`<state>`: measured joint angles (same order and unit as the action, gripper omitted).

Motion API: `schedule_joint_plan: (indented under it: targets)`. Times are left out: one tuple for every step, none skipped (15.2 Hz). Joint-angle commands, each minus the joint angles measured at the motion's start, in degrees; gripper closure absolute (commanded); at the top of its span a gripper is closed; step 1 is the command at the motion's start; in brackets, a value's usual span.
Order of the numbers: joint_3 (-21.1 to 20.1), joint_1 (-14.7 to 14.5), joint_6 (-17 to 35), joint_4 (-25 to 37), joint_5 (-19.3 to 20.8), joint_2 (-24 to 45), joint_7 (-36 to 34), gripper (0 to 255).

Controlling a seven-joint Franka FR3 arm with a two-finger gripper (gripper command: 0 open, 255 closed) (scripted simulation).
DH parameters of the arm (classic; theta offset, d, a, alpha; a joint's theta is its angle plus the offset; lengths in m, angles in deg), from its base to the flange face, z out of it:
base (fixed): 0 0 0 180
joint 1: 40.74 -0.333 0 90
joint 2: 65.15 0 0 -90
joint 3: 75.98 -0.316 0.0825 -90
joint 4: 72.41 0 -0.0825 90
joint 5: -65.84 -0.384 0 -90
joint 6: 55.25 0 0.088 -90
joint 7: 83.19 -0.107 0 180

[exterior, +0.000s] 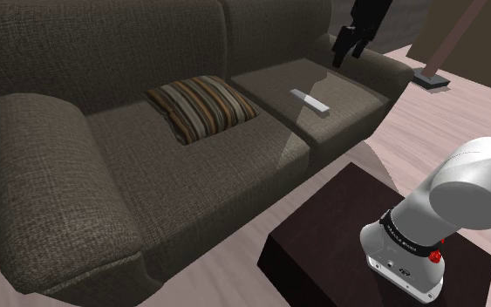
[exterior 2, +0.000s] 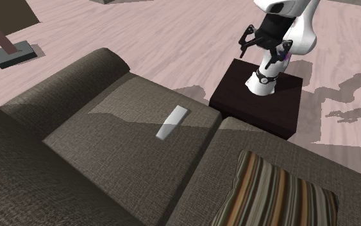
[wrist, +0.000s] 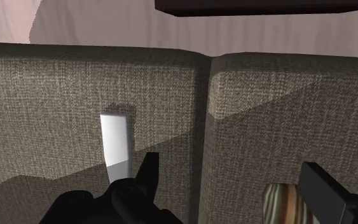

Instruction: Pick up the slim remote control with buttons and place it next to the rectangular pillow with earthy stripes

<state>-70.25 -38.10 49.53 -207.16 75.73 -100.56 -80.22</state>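
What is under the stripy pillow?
The stripy pillow lies on the brown sofa's seat cushion. The patch of cushion right beneath it is covered, so anything tucked there cannot be seen.

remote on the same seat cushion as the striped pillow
No, the remote lies on the next cushion, across the seam from the striped pillow.

A dark grey-brown woven sofa [exterior: 191,166] carries two things. A slim pale grey remote [exterior: 310,101] lies flat on one seat cushion. A rectangular pillow [exterior: 201,106] striped in brown, tan and black lies on the neighbouring cushion, apart from the remote.
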Motion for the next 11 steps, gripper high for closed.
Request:
schedule_joint_plan:
  targets:
    - [1.85,0.38,3.13,0.24,0.3,3.39,1.59,0]
    - [2.75,0.54,4.53,0.45,0.37,5.05,2.4,0]
    - [3.65,0.7,5.92,0.73,0.39,6.77,3.24,0]
    - [4.53,0.84,7.27,1.08,0.34,8.54,4.09,0]
    - [5.4,0.96,8.6,1.51,0.23,10.37,4.97,0]
    - [6.26,1.06,9.89,2.01,0.05,12.24,5.86,0]
    - [7.12,1.14,11.14,2.59,-0.2,14.15,6.79,0]
    - [7.95,1.22,12.35,3.23,-0.53,16.11,7.75,0]
    - [8.76,1.29,13.52,3.95,-0.94,18.12,8.74,0]
    - [9.55,1.36,14.64,4.74,-1.44,20.16,9.77,0]
    - [10.29,1.45,15.72,5.6,-2.03,22.24,10.85,0]
